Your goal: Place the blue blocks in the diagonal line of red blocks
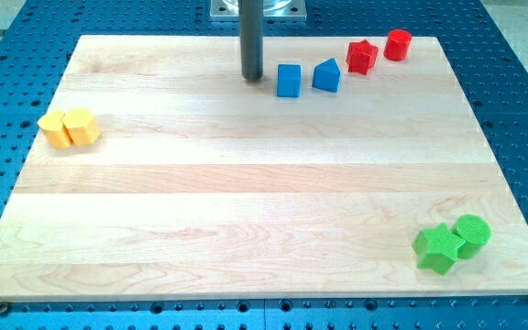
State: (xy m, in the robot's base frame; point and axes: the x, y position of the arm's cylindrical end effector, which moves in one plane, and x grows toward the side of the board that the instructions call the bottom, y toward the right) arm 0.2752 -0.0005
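Observation:
Two blue blocks lie near the view's top: a blue cube and, to its right, a blue wedge-like block. Further right and slightly higher are a red star and a red cylinder, so the four blocks run in a rising diagonal toward the view's top right. My tip rests on the board just left of the blue cube, a small gap apart from it.
The wooden board lies on a blue perforated table. Two yellow blocks sit touching at the view's left edge. A green star and a green cylinder sit touching at the bottom right.

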